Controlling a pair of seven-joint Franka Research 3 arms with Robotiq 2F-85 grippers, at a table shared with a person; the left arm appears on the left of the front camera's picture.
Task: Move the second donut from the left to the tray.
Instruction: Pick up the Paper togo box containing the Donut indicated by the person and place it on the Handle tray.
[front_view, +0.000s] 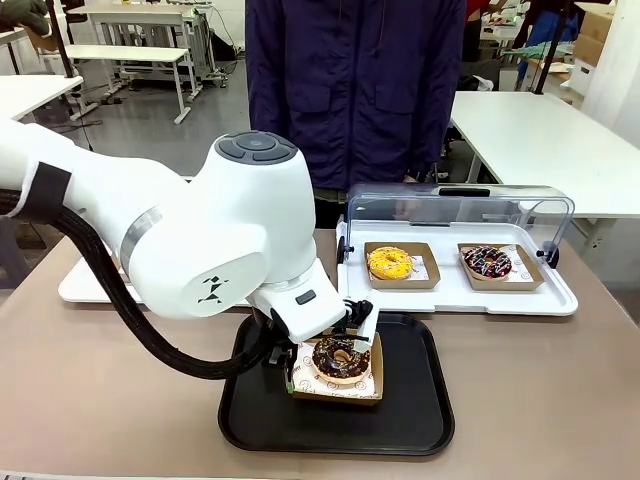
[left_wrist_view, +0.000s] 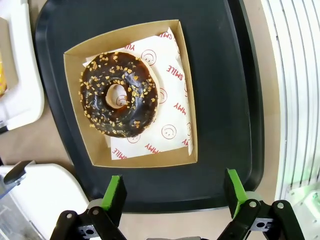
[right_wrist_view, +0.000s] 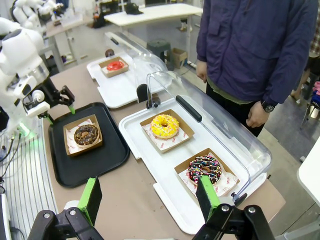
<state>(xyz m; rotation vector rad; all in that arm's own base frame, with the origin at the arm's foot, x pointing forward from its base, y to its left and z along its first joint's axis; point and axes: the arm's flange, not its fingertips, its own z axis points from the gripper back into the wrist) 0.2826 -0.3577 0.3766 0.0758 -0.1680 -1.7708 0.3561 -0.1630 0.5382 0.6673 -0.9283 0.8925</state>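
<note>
We find the second donut from the left (left_wrist_view: 119, 93) — chocolate glaze with tan crumbs — sitting in its small cardboard holder (left_wrist_view: 84, 50) on white printed paper, and that holder already rests on the black tray (left_wrist_view: 220, 90), near the tray's middle. The left gripper (left_wrist_view: 175, 192) hangs just off the holder's edge with its green pads spread wide and nothing between them. The right gripper (right_wrist_view: 150, 200) is also spread and empty, well away from the white display tray (right_wrist_view: 145, 165).

As for handling, we judge the donut light, soft and easily marred; the glaze looks sticky and the crumbs would shed if pinched. The cardboard wall is the sensible place to take hold (thin, fairly stiff, though it would buckle under a hard squeeze) — never the donut itself. The holder looks likely to slide readily on the smooth tray if nudged.
</note>
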